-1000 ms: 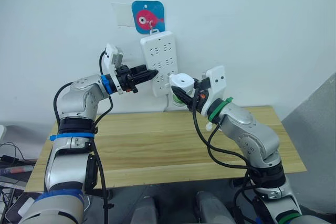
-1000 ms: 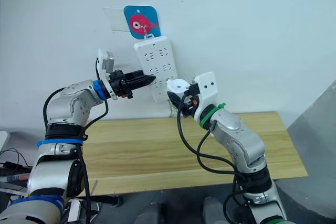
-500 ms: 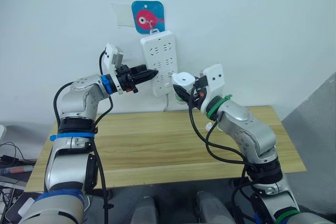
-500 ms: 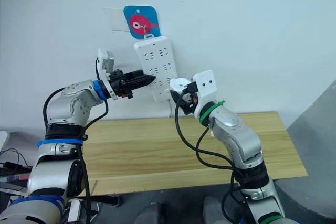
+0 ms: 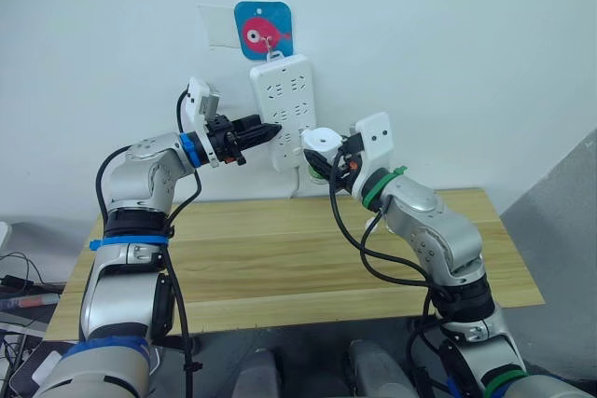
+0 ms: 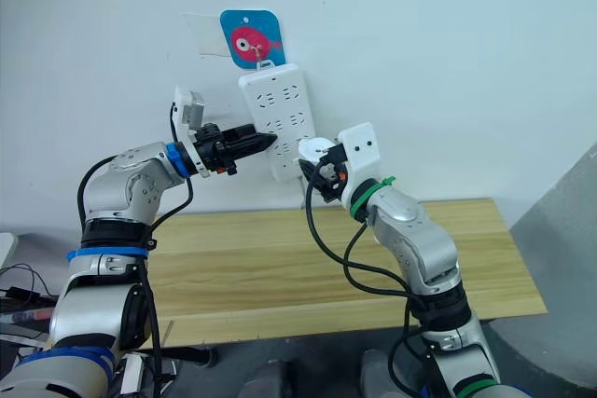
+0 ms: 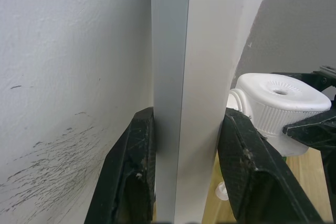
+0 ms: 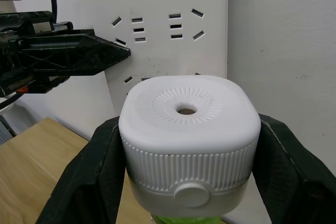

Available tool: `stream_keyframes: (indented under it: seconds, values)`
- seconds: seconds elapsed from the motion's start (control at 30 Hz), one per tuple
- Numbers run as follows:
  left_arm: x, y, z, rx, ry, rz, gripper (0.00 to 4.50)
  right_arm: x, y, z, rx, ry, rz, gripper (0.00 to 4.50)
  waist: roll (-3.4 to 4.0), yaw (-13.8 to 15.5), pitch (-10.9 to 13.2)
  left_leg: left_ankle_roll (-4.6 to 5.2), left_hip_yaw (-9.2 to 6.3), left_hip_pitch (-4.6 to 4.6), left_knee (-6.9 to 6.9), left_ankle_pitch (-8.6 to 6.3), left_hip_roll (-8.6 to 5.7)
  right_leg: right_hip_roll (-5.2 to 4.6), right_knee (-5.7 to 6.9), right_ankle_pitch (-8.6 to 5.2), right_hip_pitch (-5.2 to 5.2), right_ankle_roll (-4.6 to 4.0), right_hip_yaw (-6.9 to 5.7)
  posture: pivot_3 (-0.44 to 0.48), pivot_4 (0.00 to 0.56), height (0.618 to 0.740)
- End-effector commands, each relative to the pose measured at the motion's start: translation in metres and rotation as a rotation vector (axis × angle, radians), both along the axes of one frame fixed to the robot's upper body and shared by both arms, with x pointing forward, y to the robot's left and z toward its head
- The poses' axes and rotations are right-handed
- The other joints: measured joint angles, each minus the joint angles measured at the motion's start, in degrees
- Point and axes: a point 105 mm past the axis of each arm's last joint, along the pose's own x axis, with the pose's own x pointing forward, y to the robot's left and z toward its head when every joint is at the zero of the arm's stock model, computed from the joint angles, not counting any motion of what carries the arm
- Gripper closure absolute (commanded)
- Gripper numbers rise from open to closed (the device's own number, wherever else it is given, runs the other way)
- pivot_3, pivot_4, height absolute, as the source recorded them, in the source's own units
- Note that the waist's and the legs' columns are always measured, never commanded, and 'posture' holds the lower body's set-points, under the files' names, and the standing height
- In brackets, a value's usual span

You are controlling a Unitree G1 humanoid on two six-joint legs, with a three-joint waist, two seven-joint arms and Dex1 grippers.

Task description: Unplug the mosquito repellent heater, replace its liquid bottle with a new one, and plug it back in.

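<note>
The long light wooden table (image 5: 280, 258) sits below both arms, against the white wall.

Above it, the long white plastic power strip (image 5: 284, 109) hangs on the wall from a hook under a blue card with a pink fish (image 5: 263, 29). The strip hangs loose, so it could swing when something is pushed into it. That is probably why the left gripper (image 5: 264, 133) is holding it. The left arm is bent at the elbow and reaches up and across to the strip's edge. In the left wrist view, its 2 black fingers (image 7: 131, 171) are pressed on the 2 sides of the strip.

The right arm is raised too, with its forearm pointing up toward the wall. The right gripper (image 5: 325, 160) is clamped around the small white rounded plastic mosquito repellent heater (image 8: 189, 129). The 2 fingers squeeze its ribbed sides. The heater is held in the air just beside the bottom end of the strip, with its round hole facing up. A bit of a green bottle (image 8: 181, 217) peeks out under it. The heater looks ready to be plugged in.
</note>
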Motion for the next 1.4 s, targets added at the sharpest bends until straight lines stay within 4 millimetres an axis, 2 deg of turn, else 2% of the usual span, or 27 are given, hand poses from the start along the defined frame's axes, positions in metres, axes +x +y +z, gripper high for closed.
stream_keyframes:
  seconds: [0.03, 0.47, 1.17, 1.4]
  values:
    - [-0.005, -0.004, 0.025, -0.022, -0.104, -0.022, 3.19, -0.003, 0.005, 0.019, 0.021, -0.078, 0.017, 1.58, 0.0, 0.0, 0.0, 0.0, 0.0, 0.0, 0.0, 0.0, 0.0, 0.0, 0.0, 0.0, 0.0, 0.0, 0.0, -0.064, 0.111, 0.74]
    - [-0.005, -0.007, 0.028, -0.037, -0.102, -0.033, 3.19, -0.001, 0.024, 0.016, 0.033, -0.064, 0.043, 1.58, 0.0, -0.04, 0.0, -0.01, 0.0, 0.01, -0.01, 0.0, 0.0, 0.01, 0.0, 0.0, 0.0, 0.0, 0.0, -0.066, 0.116, 0.74]
    - [-0.007, -0.01, 0.029, -0.052, -0.098, -0.045, 3.19, 0.009, 0.043, 0.013, 0.021, -0.06, 0.053, 1.58, 0.0, -0.25, 0.0, -0.11, -0.02, 0.09, -0.02, 0.09, 0.06, 0.1, 0.05, 0.04, 0.0, -0.05, 0.04, -0.057, 0.125, 0.74]
    - [-0.008, -0.009, 0.029, -0.06, -0.096, -0.046, 3.19, 0.006, 0.053, 0.009, 0.033, -0.042, 0.079, 1.58, 0.0, -0.56, 0.01, -0.12, -0.01, 0.11, -0.04, 0.11, 0.09, 0.13, 0.05, 0.05, 0.0, -0.07, 0.07, -0.05, 0.124, 0.74]
